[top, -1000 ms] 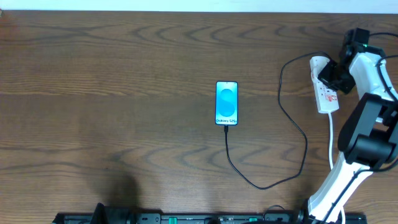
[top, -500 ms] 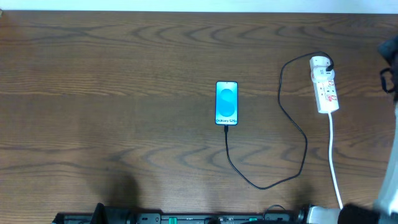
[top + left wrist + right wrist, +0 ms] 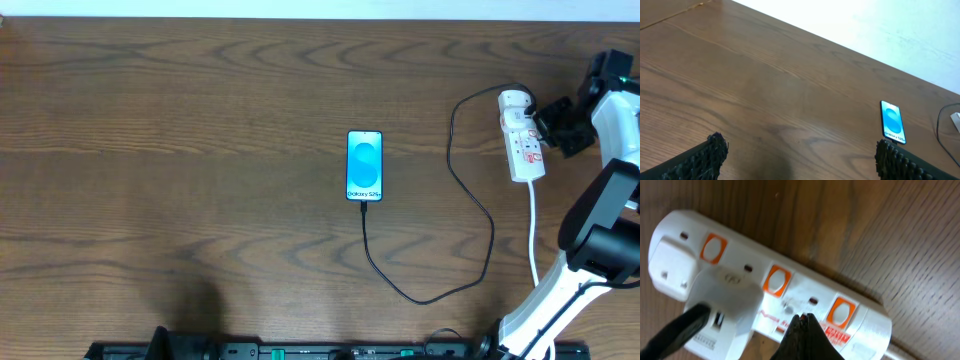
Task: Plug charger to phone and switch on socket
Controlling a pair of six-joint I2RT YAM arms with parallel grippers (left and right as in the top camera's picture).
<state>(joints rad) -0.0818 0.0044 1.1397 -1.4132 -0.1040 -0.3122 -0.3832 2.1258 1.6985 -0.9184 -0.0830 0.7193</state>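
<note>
Wood table (image 3: 200,100) — phone (image 3: 364,166), charger (image 3: 365,230); right gripper (image 3: 801,319) pinched over socket (image 3: 805,287)

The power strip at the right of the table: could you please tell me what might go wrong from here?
1. The right gripper, fingertips together, sits between two orange switches; a press could miss, or hit the one that does not serve the adapter.
2. Nothing holds the power strip down; a sideways push might slide it and tug the charger cable at the phone.
</note>
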